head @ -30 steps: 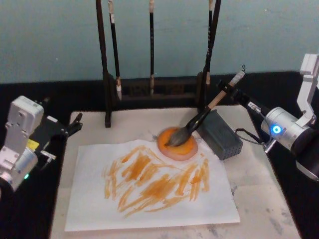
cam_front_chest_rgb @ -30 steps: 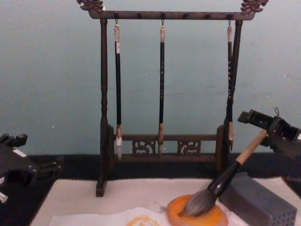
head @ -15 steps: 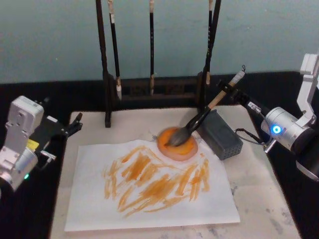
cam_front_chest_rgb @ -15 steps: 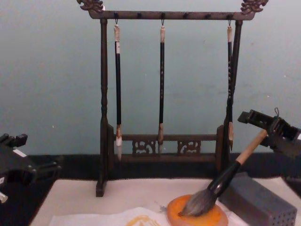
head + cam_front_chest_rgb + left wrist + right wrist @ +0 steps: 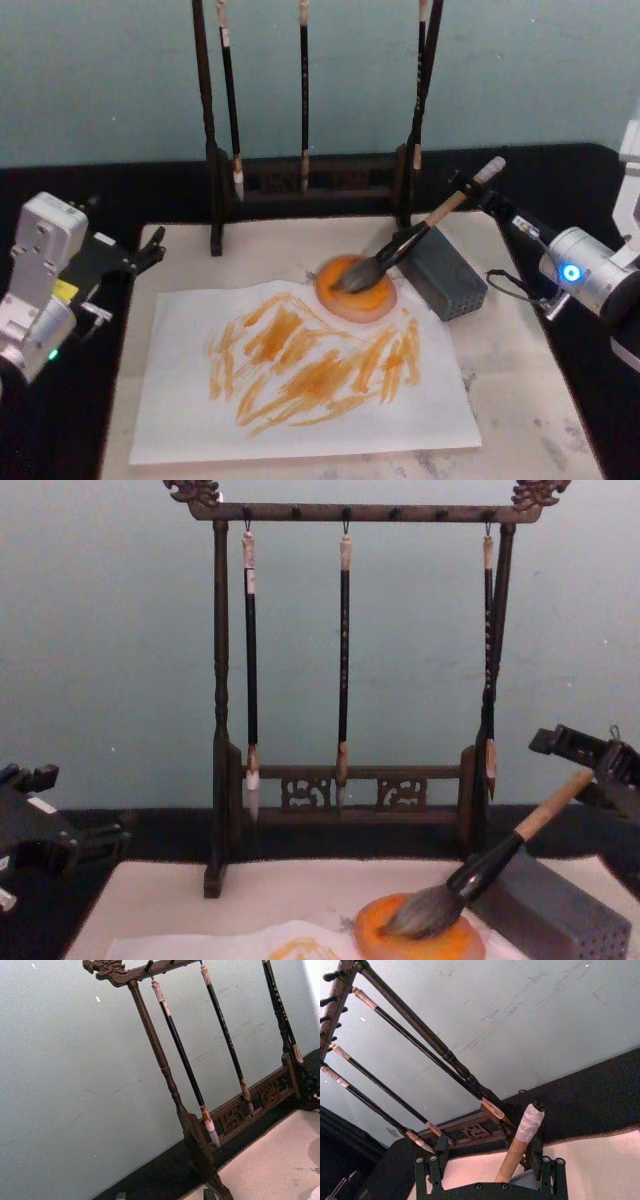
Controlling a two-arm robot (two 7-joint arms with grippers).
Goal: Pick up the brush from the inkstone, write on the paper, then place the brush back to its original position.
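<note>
head view: the brush (image 5: 400, 250) lies with bristles on the inkstone (image 5: 356, 289) near the tabletop's far edge, handle propped on the grey block (image 5: 446, 270); left tool (image 5: 150, 252) parked at the left edge. right wrist view: right tool (image 5: 490, 1170) straddles the handle, grip unclear. withdrawing crooked could roll the brush off.

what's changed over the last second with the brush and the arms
The right gripper has drawn back to the right with the brush handle end between its fingers, tipping the handle lower onto the grey block. The bristles stay on the inkstone. Left gripper, paper and brush rack unchanged.
</note>
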